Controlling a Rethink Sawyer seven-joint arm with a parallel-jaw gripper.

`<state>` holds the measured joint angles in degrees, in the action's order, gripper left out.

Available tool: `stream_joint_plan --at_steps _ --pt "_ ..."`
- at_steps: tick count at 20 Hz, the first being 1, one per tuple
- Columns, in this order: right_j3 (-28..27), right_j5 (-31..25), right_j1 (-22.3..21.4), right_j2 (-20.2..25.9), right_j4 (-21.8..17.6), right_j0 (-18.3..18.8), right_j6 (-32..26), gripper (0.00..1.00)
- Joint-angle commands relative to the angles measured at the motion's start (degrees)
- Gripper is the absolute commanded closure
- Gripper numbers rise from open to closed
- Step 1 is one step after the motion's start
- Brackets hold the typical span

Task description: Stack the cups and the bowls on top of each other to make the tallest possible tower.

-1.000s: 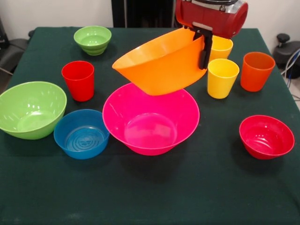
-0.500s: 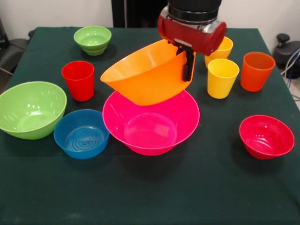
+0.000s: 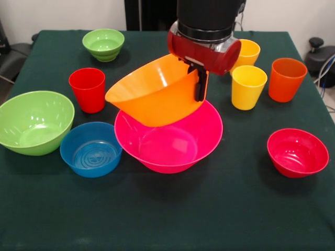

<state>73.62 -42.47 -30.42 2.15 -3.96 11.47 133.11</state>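
The gripper (image 3: 199,83), jaws clamped on the tilted orange bowl's (image 3: 152,97) rim, is nesting it into the pink bowl (image 3: 172,149); next, level and release.

My tool (image 3: 199,83) is black under a red and black wrist. The counter (image 3: 167,219) is dark green. Bowls: orange (image 3: 152,94), pink (image 3: 172,144), blue with ring pattern (image 3: 90,149), red (image 3: 297,152), two green (image 3: 34,121) (image 3: 103,44). Cups: red (image 3: 87,89), orange (image 3: 286,79), two yellow (image 3: 248,87) (image 3: 247,51).
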Motion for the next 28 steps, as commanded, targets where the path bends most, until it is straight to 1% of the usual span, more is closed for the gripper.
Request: stream_joint_plan --at_steps 1,11,15,20,24,28 --pt "-3.8 -2.2 3.3 5.8 -4.0 1.1 -9.3 1.00" --pt "-7.0 -3.4 5.8 7.8 -4.9 3.0 -12.3 1.00" --pt "-7.6 -4.2 5.8 7.8 -5.1 2.7 -11.6 1.00" --pt "-9.1 -4.9 6.5 8.0 -5.8 2.4 -12.4 1.00" --pt "-9.0 -4.6 6.4 8.5 -6.2 2.4 -12.5 1.00" --pt "-9.2 -5.5 6.5 8.6 -6.4 2.3 -12.5 1.00"
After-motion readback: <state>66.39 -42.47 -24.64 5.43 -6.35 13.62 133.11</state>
